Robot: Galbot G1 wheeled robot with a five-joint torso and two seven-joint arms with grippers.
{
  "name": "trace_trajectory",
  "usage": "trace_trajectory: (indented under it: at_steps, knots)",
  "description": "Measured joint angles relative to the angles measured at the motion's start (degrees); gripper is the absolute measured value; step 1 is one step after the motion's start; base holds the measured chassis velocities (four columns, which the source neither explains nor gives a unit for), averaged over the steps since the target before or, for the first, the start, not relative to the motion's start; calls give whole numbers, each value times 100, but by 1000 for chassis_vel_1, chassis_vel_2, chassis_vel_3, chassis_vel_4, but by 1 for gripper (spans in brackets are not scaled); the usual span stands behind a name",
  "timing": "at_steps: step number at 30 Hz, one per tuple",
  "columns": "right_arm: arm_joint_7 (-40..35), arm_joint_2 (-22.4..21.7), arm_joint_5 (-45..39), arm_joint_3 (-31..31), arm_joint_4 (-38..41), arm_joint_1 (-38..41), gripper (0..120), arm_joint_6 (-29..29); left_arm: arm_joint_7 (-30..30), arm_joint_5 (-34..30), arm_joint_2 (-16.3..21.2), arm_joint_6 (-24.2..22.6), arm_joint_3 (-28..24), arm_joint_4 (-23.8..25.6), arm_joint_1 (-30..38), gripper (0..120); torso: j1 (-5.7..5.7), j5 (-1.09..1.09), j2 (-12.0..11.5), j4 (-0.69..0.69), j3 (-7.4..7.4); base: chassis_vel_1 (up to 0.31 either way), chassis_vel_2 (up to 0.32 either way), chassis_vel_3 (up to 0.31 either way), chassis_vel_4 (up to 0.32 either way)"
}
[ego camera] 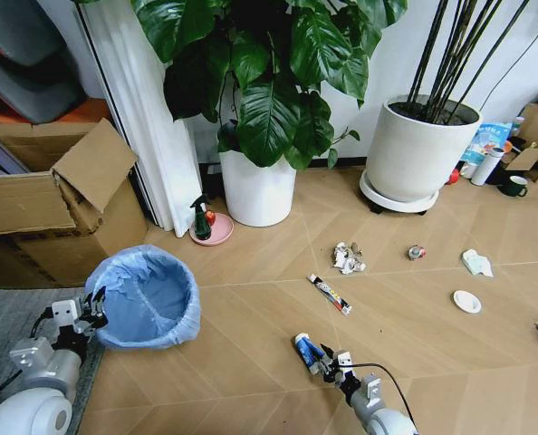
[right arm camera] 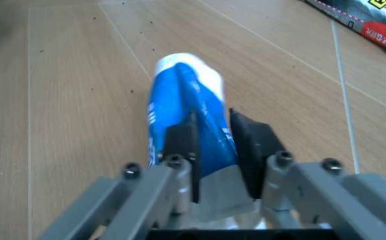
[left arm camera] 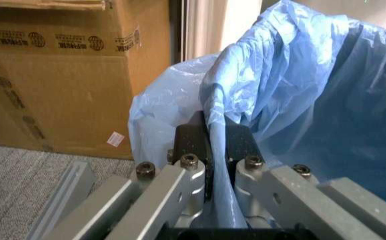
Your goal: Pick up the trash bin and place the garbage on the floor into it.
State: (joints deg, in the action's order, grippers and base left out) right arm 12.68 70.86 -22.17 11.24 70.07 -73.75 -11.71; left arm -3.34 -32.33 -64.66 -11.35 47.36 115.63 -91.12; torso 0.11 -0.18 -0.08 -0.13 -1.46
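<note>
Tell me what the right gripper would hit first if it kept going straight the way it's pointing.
Probably nothing soon: the right gripper, closing on the blue-white packet, points low across bare floor; the way ahead looks free, though depth is unclear.

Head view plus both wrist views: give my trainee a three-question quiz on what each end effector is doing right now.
1. True or false: the left end effector is clamped on the trash bin liner at its rim.
2. What is the right end effector closing on? A) the blue-white packet B) the white round lid C) the stick wrapper
3. Fill in: the packet lies on the ____.

Key: 1 true; 2 A; 3 floor.
</note>
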Motion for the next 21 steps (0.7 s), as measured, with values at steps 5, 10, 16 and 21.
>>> trace_trajectory:
  at_steps: [5,10,16,21]
  knots:
    - [-19,-25,6,26,48,-48,0,0,-4,-4,6,-3,-14,-10,20,1,0,0,0,0,0,0,0,0,0]
    - [-89,-84,-31,83,156,-138,0,46,-6,-4,0,-4,-43,-22,38,1,0,0,0,0,0,0,0,0,0]
    - [-125,-169,-115,173,281,-261,0,-24,-9,-13,16,-9,-101,-45,61,1,0,1,0,1,0,0,0,0,0]
    - [-270,-320,-159,765,1098,-645,0,-134,-8,-163,258,-76,-401,-191,269,1,0,0,0,0,0,0,0,0,0]
